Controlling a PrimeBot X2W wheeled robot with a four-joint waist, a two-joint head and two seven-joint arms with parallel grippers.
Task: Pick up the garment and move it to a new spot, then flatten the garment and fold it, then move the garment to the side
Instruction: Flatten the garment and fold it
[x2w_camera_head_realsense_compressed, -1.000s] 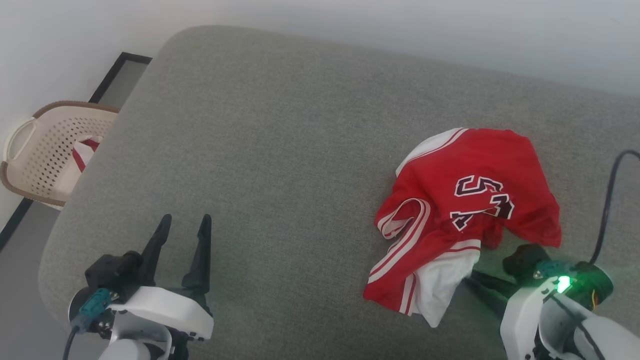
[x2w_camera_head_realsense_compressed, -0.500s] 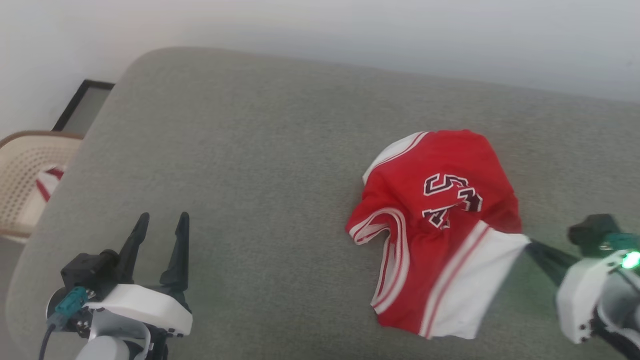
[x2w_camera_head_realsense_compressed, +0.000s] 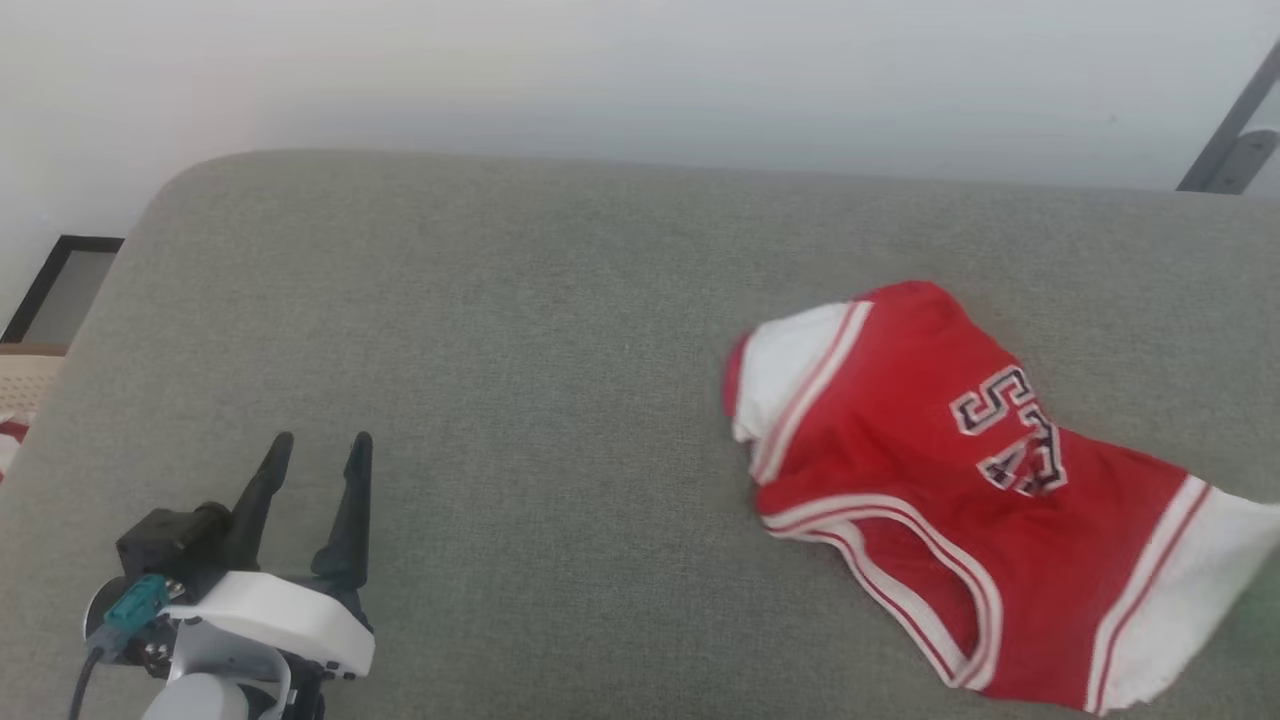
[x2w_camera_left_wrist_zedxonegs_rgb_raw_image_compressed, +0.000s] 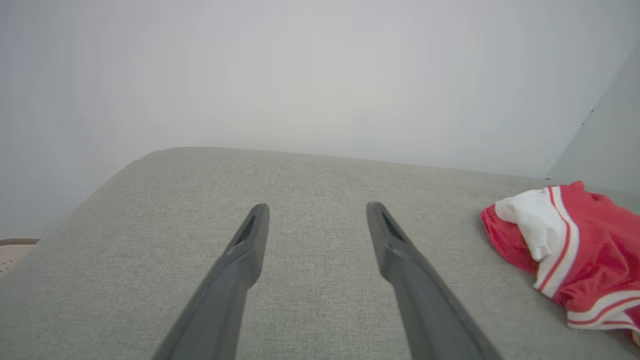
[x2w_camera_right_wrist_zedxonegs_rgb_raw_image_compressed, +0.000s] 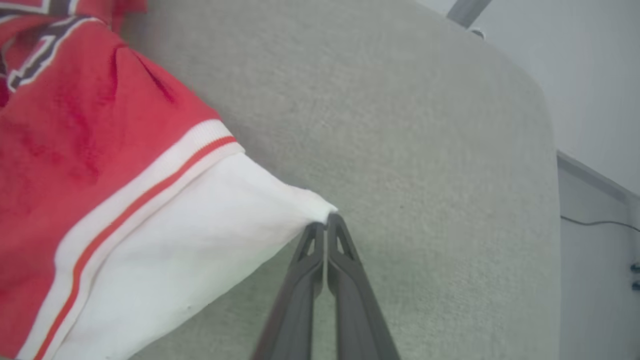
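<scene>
My right pincer (x2w_camera_right_wrist_zedxonegs_rgb_raw_image_compressed: 326, 222) is clenched on the tip of the white sleeve (x2w_camera_right_wrist_zedxonegs_rgb_raw_image_compressed: 200, 240) of the red shirt (x2w_camera_head_realsense_compressed: 900, 440), which lies rumpled on the right side of the grey cushion (x2w_camera_head_realsense_compressed: 500, 380). My left pincer (x2w_camera_head_realsense_compressed: 320, 440) hovers spread wide, grasping nothing, well apart from the shirt.

Left and middle of cushion (x2w_camera_head_realsense_compressed: 560, 400): bare grey fabric, open passage ahead of left gripper (x2w_camera_head_realsense_compressed: 322, 440), jaws spread.
Right of cushion: covered by crumpled garment (x2w_camera_head_realsense_compressed: 930, 480).
White sleeve corner: pinched in right gripper (x2w_camera_right_wrist_zedxonegs_rgb_raw_image_compressed: 326, 222).
Far edge: wall (x2w_camera_head_realsense_compressed: 600, 70) close behind.
Far right corner: slanted grey bar (x2w_camera_head_realsense_compressed: 1225, 140).
</scene>
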